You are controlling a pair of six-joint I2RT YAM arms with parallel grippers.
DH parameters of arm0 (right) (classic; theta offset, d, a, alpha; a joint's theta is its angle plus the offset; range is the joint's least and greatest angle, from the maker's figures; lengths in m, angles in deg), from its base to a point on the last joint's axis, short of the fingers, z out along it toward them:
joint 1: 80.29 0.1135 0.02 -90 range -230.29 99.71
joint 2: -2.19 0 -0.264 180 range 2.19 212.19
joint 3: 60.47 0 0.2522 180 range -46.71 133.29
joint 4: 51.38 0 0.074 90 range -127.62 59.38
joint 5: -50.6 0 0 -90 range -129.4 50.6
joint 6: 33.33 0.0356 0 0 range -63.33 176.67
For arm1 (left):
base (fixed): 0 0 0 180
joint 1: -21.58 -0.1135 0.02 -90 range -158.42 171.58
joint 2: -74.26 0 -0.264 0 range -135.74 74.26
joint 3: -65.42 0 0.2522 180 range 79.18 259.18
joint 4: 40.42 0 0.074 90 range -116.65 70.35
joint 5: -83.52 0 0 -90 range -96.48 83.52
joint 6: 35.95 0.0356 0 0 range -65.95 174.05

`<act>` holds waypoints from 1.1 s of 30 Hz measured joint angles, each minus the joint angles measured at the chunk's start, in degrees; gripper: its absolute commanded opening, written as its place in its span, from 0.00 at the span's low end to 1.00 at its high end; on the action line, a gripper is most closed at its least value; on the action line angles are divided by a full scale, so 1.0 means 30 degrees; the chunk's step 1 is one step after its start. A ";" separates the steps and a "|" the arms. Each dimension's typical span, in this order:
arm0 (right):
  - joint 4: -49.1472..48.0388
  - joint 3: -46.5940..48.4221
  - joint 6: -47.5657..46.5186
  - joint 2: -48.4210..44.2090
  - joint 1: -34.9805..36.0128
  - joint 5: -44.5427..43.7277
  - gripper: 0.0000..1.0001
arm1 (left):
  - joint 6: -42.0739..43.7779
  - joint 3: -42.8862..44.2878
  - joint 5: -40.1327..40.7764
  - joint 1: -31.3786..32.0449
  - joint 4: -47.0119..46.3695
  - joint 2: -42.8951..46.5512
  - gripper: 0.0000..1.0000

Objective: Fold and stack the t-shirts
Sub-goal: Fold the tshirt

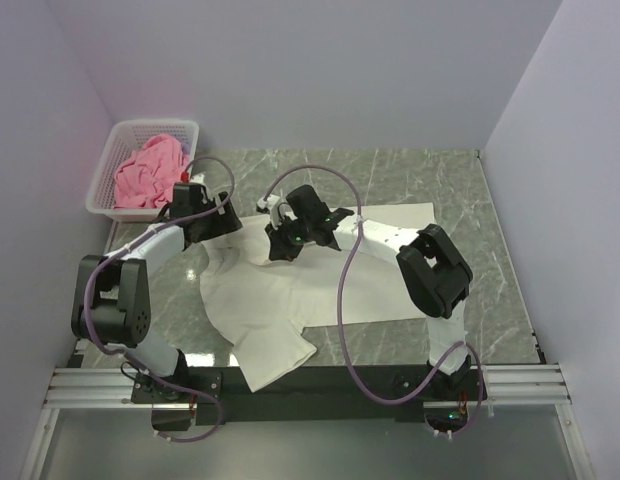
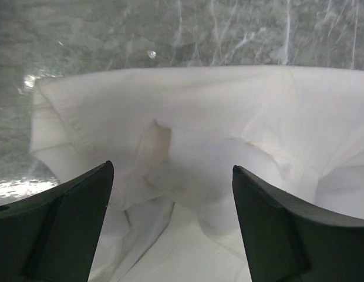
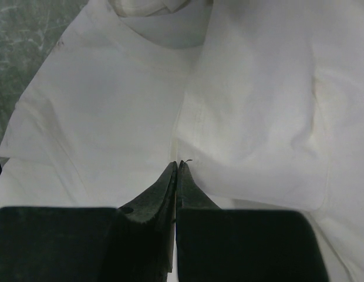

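A cream-white t-shirt (image 1: 280,300) lies spread and rumpled across the green marble table (image 1: 430,175). My left gripper (image 1: 222,222) hovers over the shirt's upper left part. In the left wrist view it (image 2: 171,165) stands open above bunched white cloth (image 2: 229,111), with nothing between the fingers. My right gripper (image 1: 280,250) is at the shirt's upper middle. In the right wrist view its tips (image 3: 177,163) are shut together on a raised fold edge of the white t-shirt (image 3: 111,106). A pink t-shirt (image 1: 148,172) lies crumpled in the basket.
The white lattice basket (image 1: 155,124) stands at the far left corner of the table, just behind my left gripper. Grey walls close in the back and both sides. The shirt's lower end hangs over the table's near edge by the arm bases.
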 measured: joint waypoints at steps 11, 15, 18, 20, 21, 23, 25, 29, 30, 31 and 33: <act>-0.0554 -0.0146 0.0168 0.0000 -0.0073 0.0248 0.00 | -0.0255 0.0794 -0.0168 0.1377 -0.0350 -0.1647 0.69; -0.0605 -0.0299 0.0168 0.0000 -0.0117 0.0270 0.00 | -0.0554 0.0925 -0.0007 0.1814 -0.0313 -0.1800 0.44; -0.0852 -0.0510 0.0182 0.0000 -0.0146 0.0270 0.00 | -0.0707 0.0954 0.0270 0.1960 -0.0175 -0.1792 0.32; -0.0845 -0.0612 0.0226 0.0000 -0.0182 0.0270 0.00 | -0.0867 0.0984 0.0495 0.2025 0.0255 -0.1698 0.27; -0.0845 -0.0641 0.0233 0.0000 -0.0189 0.0270 0.00 | -0.1005 0.0984 0.0670 0.2033 0.0568 -0.1566 0.27; -0.0860 -0.0648 0.0233 0.0000 -0.0211 0.0270 0.00 | -0.1348 0.0984 0.0925 0.2062 0.1151 -0.1151 0.26; -0.0852 -0.0648 0.0226 0.0000 -0.0211 0.0262 0.00 | -0.1829 0.0984 0.1166 0.2113 0.1814 -0.0510 0.26; -0.0831 -0.0787 0.0219 -0.0117 -0.0233 0.0219 0.00 | -0.3031 0.0976 0.1268 0.2375 0.2747 0.0634 0.26; -0.0823 -0.0852 0.0219 -0.0189 -0.0248 0.0189 0.00 | -0.3249 0.0947 0.1260 0.2433 0.2863 0.0794 0.26; -0.0816 -0.0882 0.0211 -0.0255 -0.0277 0.0182 0.00 | -0.3563 0.0903 0.1260 0.2492 0.3016 0.0969 0.26; -0.0831 -0.0969 0.0204 -0.0459 -0.0364 0.0160 0.00 | -0.4087 0.0758 0.1260 0.2579 0.3249 0.1209 0.24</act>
